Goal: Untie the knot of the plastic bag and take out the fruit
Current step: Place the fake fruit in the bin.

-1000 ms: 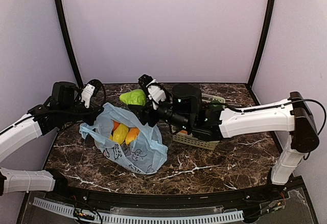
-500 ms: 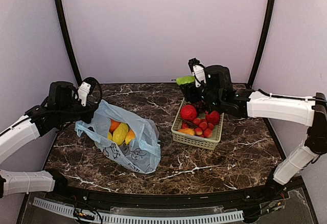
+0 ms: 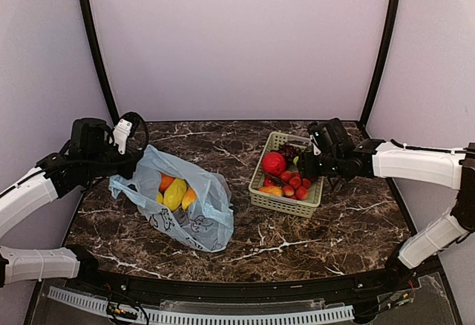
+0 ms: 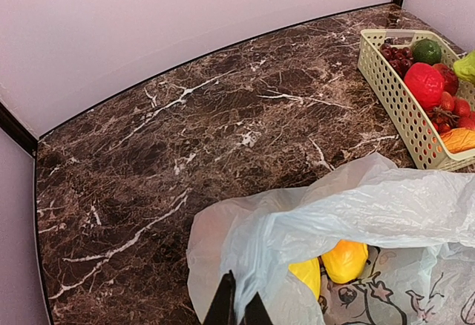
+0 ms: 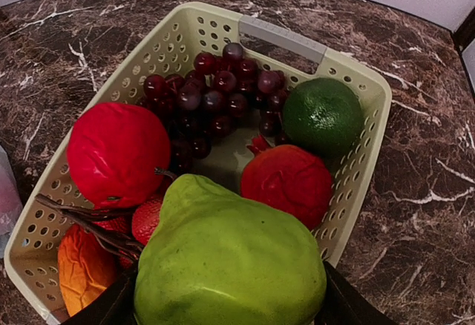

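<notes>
The right gripper, clamped on a green fruit, has swung from the plastic bag over to hang low above the basket, so one piece is nearly delivered, while the left gripper keeps pinching the bag's open rim with yellow and orange fruit left inside.

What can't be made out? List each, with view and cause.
- Left gripper hold: left wrist view, bottom edge crops it.
- Count of yellow and orange toy fruit in the translucent light blue plastic bag: top and left wrist views, film covers most.
- Right gripper fingertips: right wrist view, held light green toy fruit covers them.
</notes>
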`<state>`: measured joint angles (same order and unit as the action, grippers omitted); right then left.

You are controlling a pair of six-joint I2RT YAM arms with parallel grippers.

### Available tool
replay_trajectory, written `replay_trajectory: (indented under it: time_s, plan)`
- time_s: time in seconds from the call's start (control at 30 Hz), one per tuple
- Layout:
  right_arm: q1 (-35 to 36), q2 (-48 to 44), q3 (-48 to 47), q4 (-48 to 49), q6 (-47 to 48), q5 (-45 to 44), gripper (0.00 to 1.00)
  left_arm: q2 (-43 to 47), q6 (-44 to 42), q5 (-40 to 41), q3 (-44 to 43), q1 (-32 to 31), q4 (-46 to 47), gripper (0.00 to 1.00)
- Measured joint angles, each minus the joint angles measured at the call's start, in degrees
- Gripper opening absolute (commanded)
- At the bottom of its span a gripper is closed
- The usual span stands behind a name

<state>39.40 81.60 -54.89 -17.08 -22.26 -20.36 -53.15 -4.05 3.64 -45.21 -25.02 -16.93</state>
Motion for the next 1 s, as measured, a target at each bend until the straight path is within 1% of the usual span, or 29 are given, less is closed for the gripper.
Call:
replay_trajectory:
  time_s: [0.13,0.33,0.5,0.73,0.83,1.0]
  plan:
    - [-2.71,0.55,0.83,0.07,-2.29,1.01,0.48,-0.09,0.0,-0.28,0.0,0.0,0.0,0.01]
    - [-5.44,4.02,0.55,3.89,-3.56,3.82,0.49,-0.09,0.0,-0.39,0.0,0.0,0.0,0.01]
    - [-6.03,7.3,-1.11,6.58,-4.92,6.01,0.5,-0.09,0.0,-0.52,0.0,0.0,0.0,0.01]
    - [-6.32,9.62,-2.64,10.29,-8.26,7.5,0.53,-0.22,0.0,-1.07,0.0,0.0,0.0,0.01]
    - [-6.4,11.23,-3.61,11.15,-9.4,7.82,0.56,-0.22,0.0,-1.07,0.0,0.0,0.0,0.01]
    - [-6.45,11.85,-3.82,11.34,-10.38,7.96,0.66,-0.22,0.0,-1.05,0.0,0.0,0.0,0.01]
